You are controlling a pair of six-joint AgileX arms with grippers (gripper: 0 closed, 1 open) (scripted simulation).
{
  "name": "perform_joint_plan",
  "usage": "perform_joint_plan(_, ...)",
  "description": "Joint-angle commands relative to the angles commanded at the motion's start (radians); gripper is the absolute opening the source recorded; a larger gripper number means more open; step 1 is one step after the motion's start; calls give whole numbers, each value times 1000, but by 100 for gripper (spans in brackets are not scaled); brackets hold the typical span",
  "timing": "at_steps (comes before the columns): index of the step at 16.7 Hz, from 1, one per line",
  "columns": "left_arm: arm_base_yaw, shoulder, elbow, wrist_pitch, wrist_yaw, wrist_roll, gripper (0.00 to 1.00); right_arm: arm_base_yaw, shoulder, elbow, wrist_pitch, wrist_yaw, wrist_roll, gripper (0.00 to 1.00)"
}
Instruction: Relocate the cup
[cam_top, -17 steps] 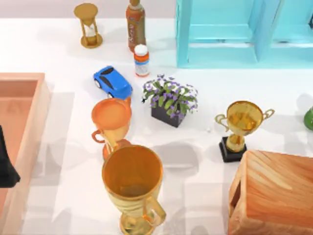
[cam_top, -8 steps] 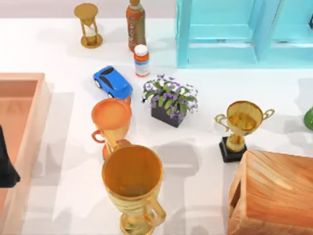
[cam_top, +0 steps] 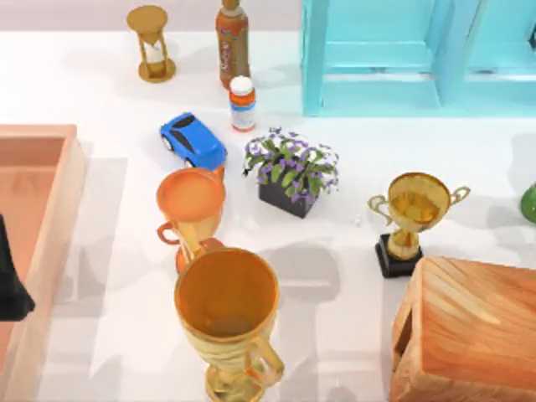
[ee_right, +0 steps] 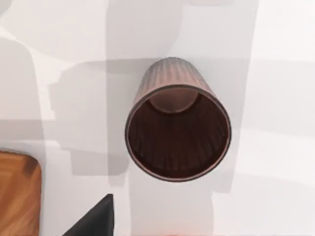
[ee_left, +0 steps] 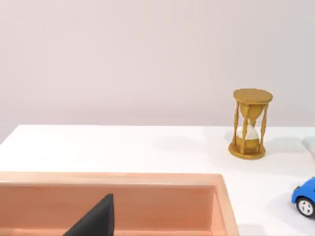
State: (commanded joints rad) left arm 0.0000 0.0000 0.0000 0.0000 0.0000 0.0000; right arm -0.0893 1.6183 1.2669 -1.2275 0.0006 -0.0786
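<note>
- Top view: the white table [cam_top: 352, 276] is crowded. At the far edge stand a gold hourglass [cam_top: 150, 43] and a brown drink bottle [cam_top: 232, 42], with a white pill bottle [cam_top: 242, 103] just in front of the drink bottle.
- A turquoise cabinet [cam_top: 377, 54] fills the far right.
- A blue toy car [cam_top: 193, 141] sits near a potted plant with purple flowers [cam_top: 291, 170].
- 3 trophies stand on the table: an orange trophy [cam_top: 192, 209] in front of the car, a large gold trophy [cam_top: 228, 322] at the near edge just in front of it, and a gold trophy on a black base [cam_top: 412, 218] right of the plant.
- A wooden box [cam_top: 469, 331] fills the near right corner, and a salmon tray [cam_top: 42, 218] lies along the left side.
- The left arm [cam_top: 10, 280] shows as a dark shape over the tray; whether its fingers are released or clenched cannot be told.
- Left wrist view: the tray's rim [ee_left: 123, 179], a dark fingertip [ee_left: 96, 219], the hourglass [ee_left: 251, 123] and the car's nose [ee_left: 305, 196].
- Right wrist view: the camera looks straight down into a brown ribbed cup [ee_right: 177, 123], standing upright on the white table [ee_right: 275, 98], mouth up.
- A dark fingertip [ee_right: 96, 219] sits near the cup without touching it; the right fingers' state cannot be told. A corner of wood [ee_right: 17, 194] shows beside it.
</note>
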Motion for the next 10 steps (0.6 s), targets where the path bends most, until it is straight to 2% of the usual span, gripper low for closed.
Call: perform_joint_plan(10,0,0,0,0,0,0,100,2,74,-259,338,0,3,100)
